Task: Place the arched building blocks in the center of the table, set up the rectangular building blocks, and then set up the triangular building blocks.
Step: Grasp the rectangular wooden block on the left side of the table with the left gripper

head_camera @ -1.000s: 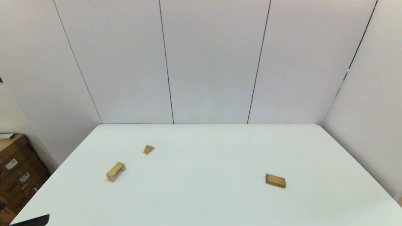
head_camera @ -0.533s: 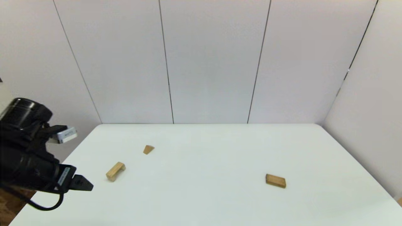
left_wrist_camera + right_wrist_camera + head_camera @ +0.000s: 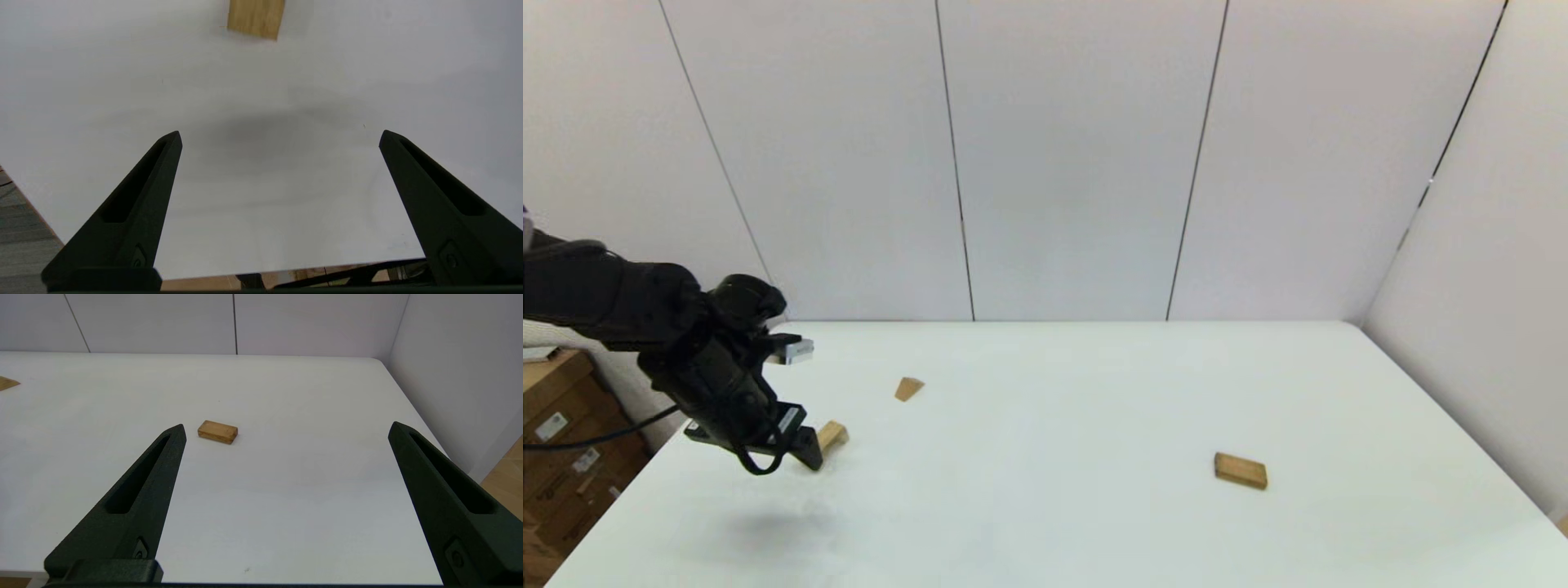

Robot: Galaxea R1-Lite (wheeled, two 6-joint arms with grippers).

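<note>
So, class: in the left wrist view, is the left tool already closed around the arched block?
No: the left tool is wide open over bare table, the arched block ahead of it and untouched.

Bare table (image 3: 1045,490) lies between the arch block (image 3: 833,434) and the rectangular block (image 3: 1241,471), unobstructed for a gripper

**Even, soft indoor light with faint shadows**

Bright, diffuse light falls from above on the white table (image 3: 1094,392). A soft grey shadow lies on the tabletop directly below the left gripper (image 3: 278,136), blurred at its edges; the wrist view shows it between the spread fingers (image 3: 139,196). The rectangular block (image 3: 217,431), beyond the right gripper (image 3: 286,428), casts only a thin shadow. No glare. The head view looks slightly soft.
</note>
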